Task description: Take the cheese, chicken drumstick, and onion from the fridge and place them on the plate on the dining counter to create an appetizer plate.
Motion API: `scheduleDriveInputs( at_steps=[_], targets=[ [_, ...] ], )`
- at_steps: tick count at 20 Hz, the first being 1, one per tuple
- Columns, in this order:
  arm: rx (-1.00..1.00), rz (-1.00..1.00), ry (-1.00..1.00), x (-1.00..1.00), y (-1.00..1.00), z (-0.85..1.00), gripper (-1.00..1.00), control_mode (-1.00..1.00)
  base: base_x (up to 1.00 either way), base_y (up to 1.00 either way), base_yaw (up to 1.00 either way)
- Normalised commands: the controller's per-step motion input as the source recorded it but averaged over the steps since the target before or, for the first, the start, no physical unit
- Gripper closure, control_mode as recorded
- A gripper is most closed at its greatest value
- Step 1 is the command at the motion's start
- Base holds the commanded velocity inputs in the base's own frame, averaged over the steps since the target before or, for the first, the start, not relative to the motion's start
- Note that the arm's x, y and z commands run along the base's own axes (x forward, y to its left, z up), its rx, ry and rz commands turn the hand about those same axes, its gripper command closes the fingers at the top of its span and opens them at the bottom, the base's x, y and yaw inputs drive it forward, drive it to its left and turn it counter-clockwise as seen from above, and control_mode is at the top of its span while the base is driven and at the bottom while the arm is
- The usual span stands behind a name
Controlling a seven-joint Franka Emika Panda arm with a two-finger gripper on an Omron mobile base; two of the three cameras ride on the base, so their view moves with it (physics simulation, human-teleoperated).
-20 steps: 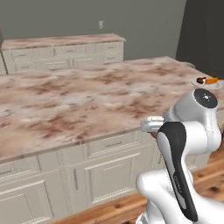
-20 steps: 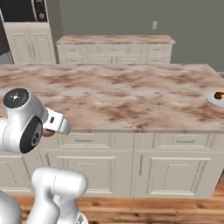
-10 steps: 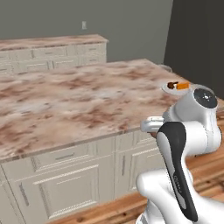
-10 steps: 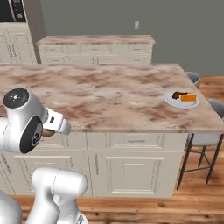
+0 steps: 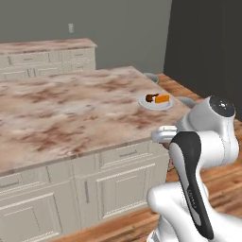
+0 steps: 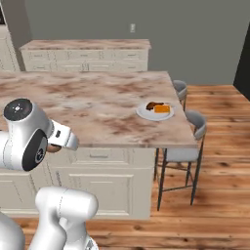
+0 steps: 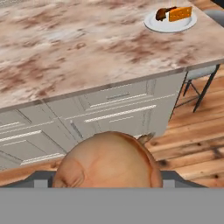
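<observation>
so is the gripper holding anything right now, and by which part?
Yes, the onion. It sits right at the gripper, tan and round, gripped across its round body; the exact contact points are hidden. The cheese and chicken drumstick already lie on the plate.

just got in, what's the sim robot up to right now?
It is building the appetizer plate. The plate sits near the stool end of the dining counter and already holds the cheese and the chicken drumstick. The onion sits in the gripper, close up in the hand view, held short of the counter's cabinet front, away from the plate. The onion is the last item, not yet delivered.
</observation>
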Motion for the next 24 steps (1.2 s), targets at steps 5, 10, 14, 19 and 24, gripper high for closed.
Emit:
scheduleDriveInputs(
  at_steps=[5,10,14,19,24],
  targets=[
    [0.00,0.00,0.00,0.00,0.00,0.00,1.00,1.00,-0.10,-1.00,-0.01],
    [0.00,0.00,0.00,0.00,0.00,0.00,1.00,1.00,-0.05,-1.00,0.00],
    [0.00,0.00,0.00,0.00,0.00,0.00,1.00,1.00,0.00,-1.00,0.00],
    [0.00,0.00,0.00,0.00,0.00,0.00,1.00,1.00,0.00,-1.00,0.00],
    [0.00,0.00,0.00,0.00,0.00,0.00,1.00,1.00,0.03,-1.00,0.00]
  ],
)
